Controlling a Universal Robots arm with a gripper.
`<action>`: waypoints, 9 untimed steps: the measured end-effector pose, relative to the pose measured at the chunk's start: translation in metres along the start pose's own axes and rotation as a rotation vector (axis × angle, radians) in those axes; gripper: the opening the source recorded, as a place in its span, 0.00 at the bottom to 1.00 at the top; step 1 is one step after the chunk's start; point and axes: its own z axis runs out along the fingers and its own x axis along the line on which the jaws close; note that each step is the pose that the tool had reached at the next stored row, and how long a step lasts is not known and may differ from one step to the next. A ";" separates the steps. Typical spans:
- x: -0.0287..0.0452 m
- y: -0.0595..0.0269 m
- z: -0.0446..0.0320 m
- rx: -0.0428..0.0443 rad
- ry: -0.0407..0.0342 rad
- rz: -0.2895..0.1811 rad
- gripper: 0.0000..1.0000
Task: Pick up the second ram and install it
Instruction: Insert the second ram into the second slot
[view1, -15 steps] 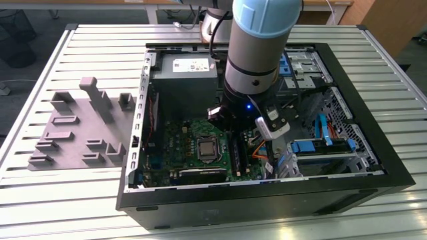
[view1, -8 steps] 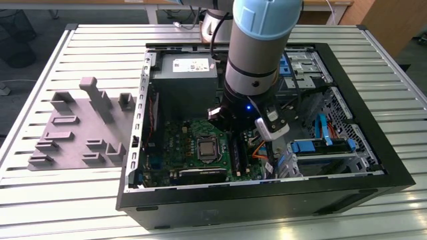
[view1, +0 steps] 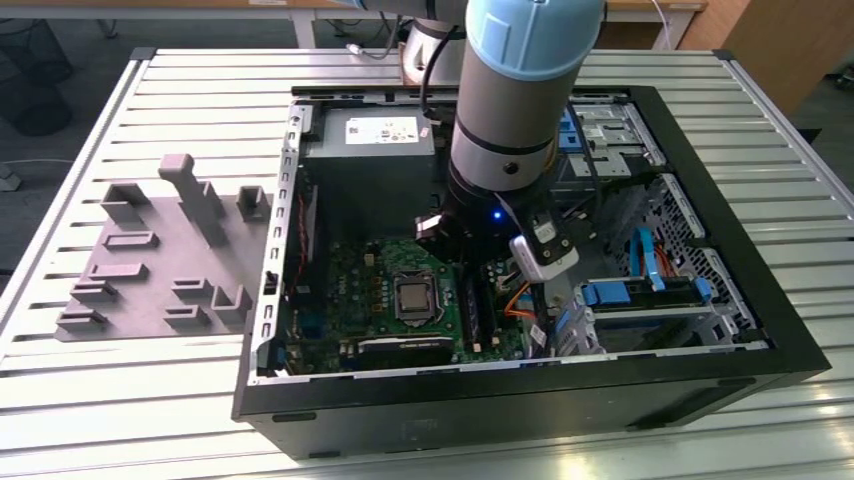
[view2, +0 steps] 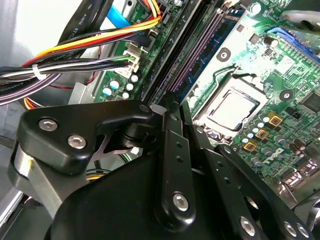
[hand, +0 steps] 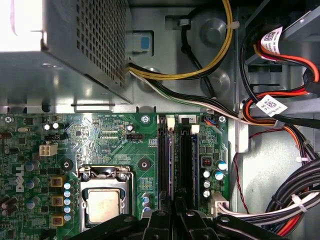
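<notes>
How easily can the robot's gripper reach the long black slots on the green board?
Probably yes, quite easily. The gripper hangs right above the memory slots inside the open case. The cables lie off to one side, not across them.

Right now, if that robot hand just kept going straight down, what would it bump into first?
Most likely the memory slots on the motherboard; the hand sits right over them, though depth is unclear.

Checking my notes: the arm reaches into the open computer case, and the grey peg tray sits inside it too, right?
No: the exterior view shows the grey peg tray outside the case, on the table at that view's left. The arm does reach in.
</notes>
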 end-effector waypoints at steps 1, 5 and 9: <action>0.0000 0.0000 0.0001 -0.0001 0.0000 0.000 0.14; -0.0002 0.0000 0.0001 0.0000 0.0008 -0.001 0.14; -0.0005 0.0000 -0.0001 -0.0001 0.0075 0.000 0.14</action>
